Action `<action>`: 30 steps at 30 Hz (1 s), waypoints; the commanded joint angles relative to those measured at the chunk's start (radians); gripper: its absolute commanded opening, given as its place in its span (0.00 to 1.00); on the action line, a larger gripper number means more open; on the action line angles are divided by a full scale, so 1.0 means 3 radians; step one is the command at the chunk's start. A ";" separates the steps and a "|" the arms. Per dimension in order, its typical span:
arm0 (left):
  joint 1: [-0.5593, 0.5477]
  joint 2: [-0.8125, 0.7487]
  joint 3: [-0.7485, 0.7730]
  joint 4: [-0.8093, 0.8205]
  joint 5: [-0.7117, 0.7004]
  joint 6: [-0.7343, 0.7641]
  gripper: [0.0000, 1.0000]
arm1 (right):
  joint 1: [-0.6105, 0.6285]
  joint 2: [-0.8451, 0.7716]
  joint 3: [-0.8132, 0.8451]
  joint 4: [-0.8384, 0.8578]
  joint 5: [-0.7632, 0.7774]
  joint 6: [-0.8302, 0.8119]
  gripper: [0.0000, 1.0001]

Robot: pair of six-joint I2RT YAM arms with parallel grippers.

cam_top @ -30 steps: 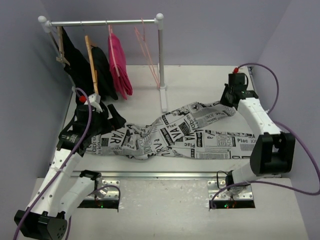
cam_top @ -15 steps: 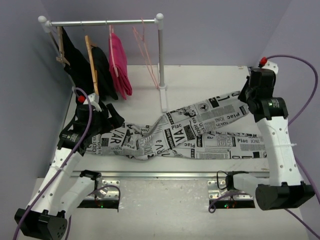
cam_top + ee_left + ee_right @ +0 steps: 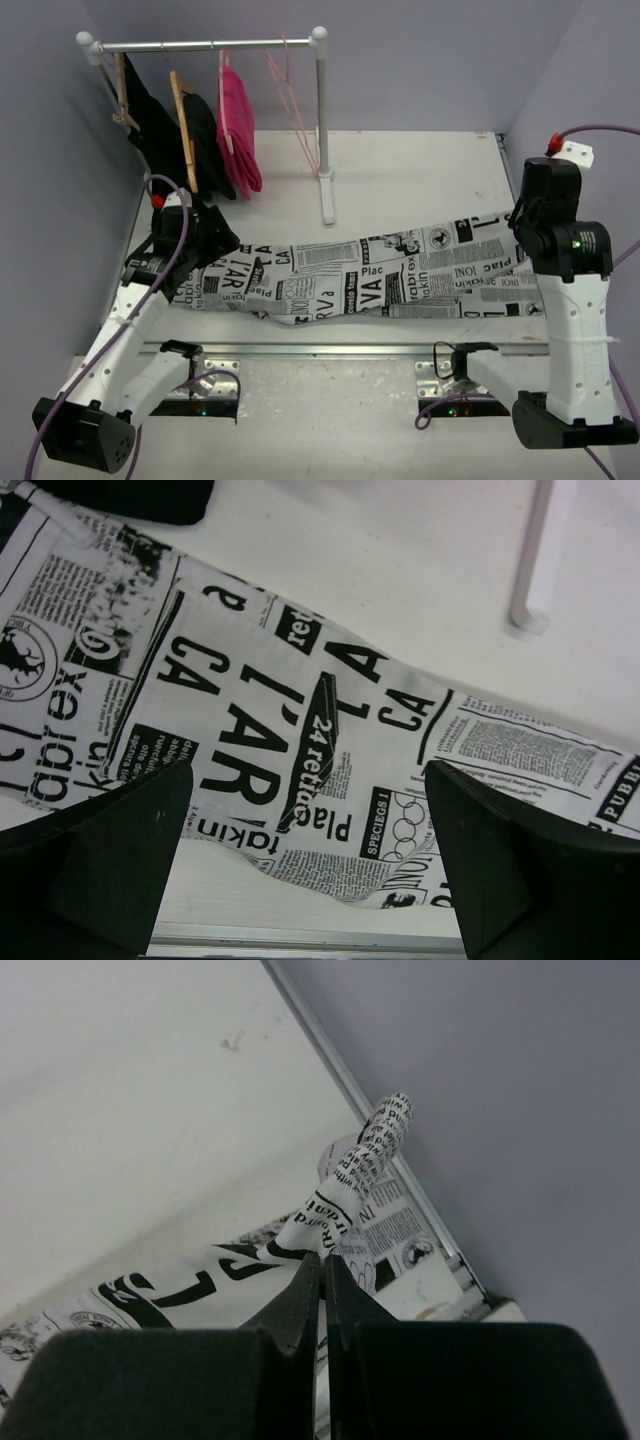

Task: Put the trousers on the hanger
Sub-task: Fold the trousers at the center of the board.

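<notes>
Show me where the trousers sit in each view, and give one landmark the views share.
Top external: trousers stretched across the middle, from left to right.
Left wrist: trousers fill the centre, under the spread left fingers.
Right wrist: a bunched end of the trousers sticks up at centre from the shut right fingers.
Shared landmark: the white table, bare beyond the cloth in all three.

A robotics lab test bench. Cabled robot arms [image 3: 575, 320] stand on a white table [image 3: 400, 170] boxed in by plain lilac walls [image 3: 420, 60].
</notes>
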 commanded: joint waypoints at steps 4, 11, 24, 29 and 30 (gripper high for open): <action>-0.0011 0.0157 0.0156 -0.0081 -0.0229 -0.0098 1.00 | -0.0049 0.0050 -0.0571 -0.0190 0.0575 0.0110 0.00; -0.0011 0.0069 0.0132 -0.0032 -0.0185 -0.0063 1.00 | -0.0067 0.0247 -0.0870 -0.0061 0.0812 0.0087 0.00; -0.0008 0.0194 0.0223 -0.0185 -0.0538 -0.0263 1.00 | -0.0092 0.0739 -0.0601 -0.0226 0.0659 0.0261 0.79; 0.0070 0.0477 0.0405 -0.0635 -0.1091 -0.0684 1.00 | 0.0080 0.0888 -0.0275 -0.0167 0.0123 0.0360 0.99; 0.0096 0.0518 0.0411 -0.0664 -0.1083 -0.0752 1.00 | 0.0205 0.0891 -0.0367 -0.0080 0.0006 0.0391 0.99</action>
